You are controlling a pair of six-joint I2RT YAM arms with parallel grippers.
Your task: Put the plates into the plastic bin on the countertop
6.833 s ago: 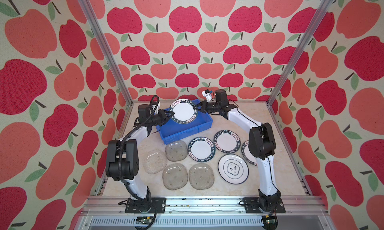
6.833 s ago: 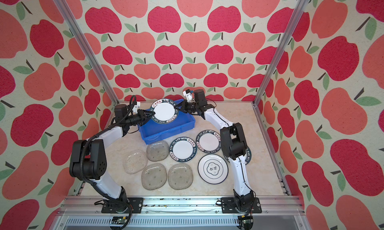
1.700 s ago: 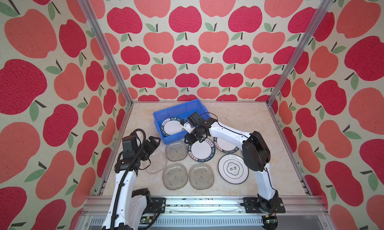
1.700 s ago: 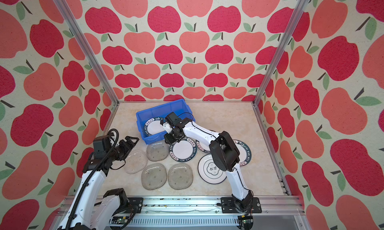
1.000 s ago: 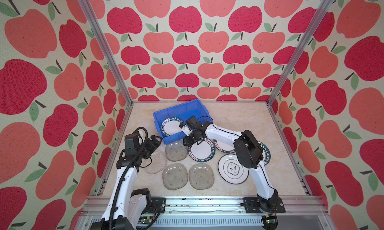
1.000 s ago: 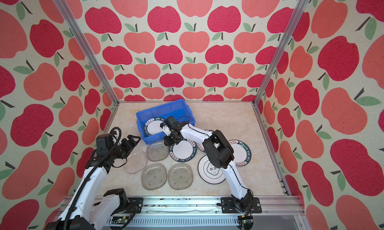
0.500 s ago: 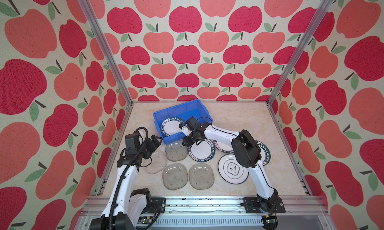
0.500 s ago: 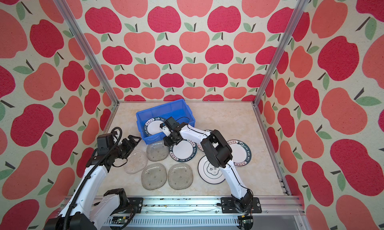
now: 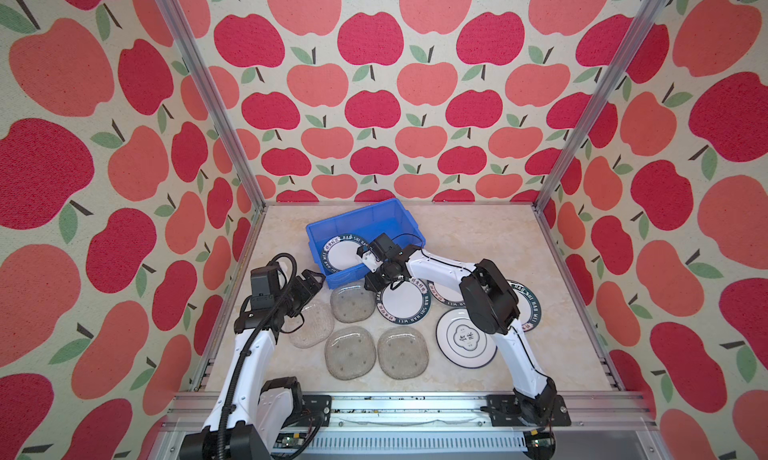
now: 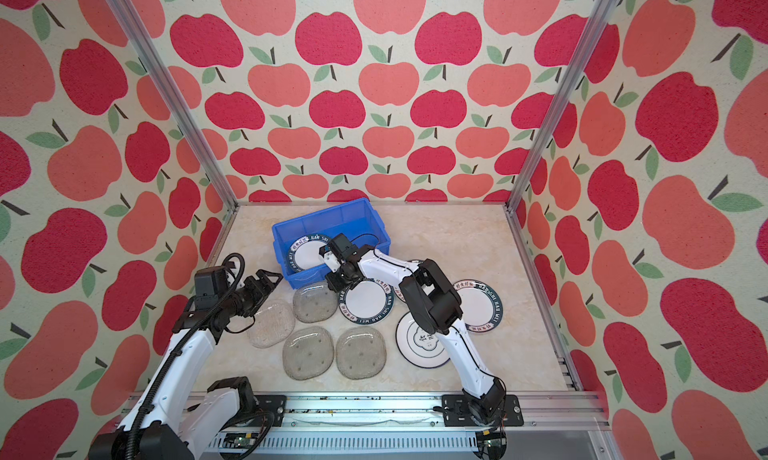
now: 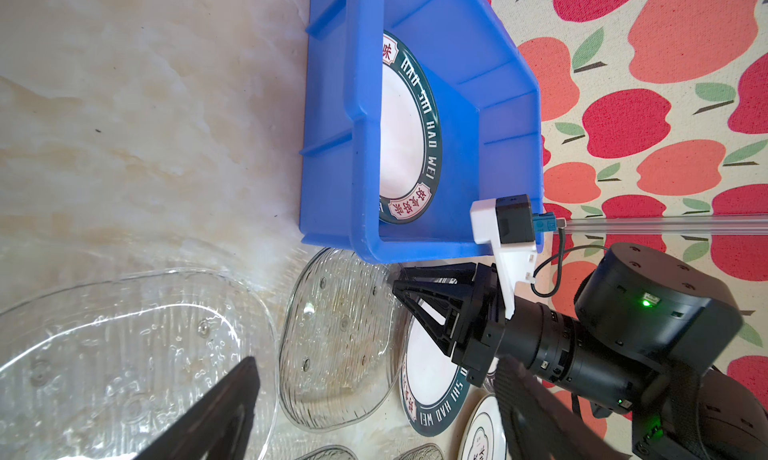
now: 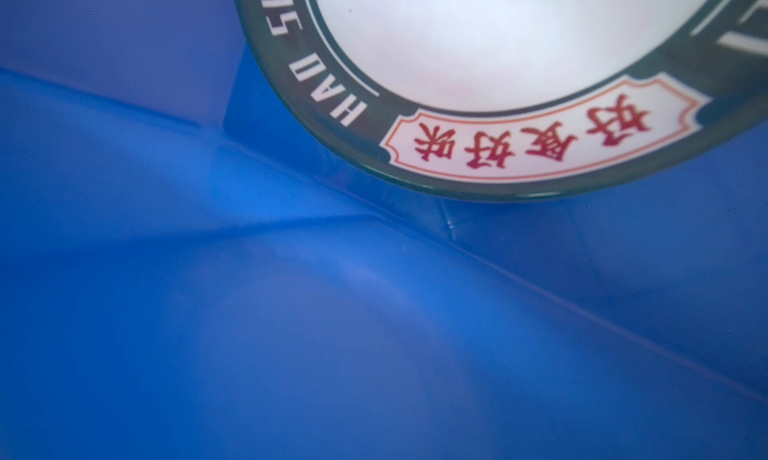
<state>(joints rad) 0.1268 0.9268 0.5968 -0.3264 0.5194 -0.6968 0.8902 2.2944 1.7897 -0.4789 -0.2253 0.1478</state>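
Down into the blue plastic bin (image 9: pixel 365 219) goes the first lettered-rim plate (image 9: pixel 343 252), which both arms were holding above it several seconds ago. It now lies in the bin's left half, and the right half is free.

Your next target is the lettered-rim plate on the counter (image 9: pixel 401 302). It lies flat on the countertop (image 9: pixel 478 238), just in front of the bin's near wall. The right gripper (image 9: pixel 376 281) has come down on its far-left rim, wedged between that wall and the plate. From the left wrist view its black fingers (image 11: pixel 432 308) narrow toward the rim, but you cannot tell yet whether they have it pinched.

The bin lies directly beyond that gripper, so you need a short lift over the near wall, and the right arm is by far the nearer one.

Watch the clear glass plate (image 9: pixel 353 302) at the target's left edge. They are touching or overlapping, and I cannot tell which.

The left gripper (image 9: pixel 311 281) has pulled back and hangs with its jaws spread wide and nothing in them, over another glass plate (image 9: pixel 309 327). Two more glass plates (image 9: pixel 350 352), the emblem plate (image 9: pixel 465 339) and two other lettered plates (image 9: pixel 523 308) are waiting, one of those partly hidden under the right arm.
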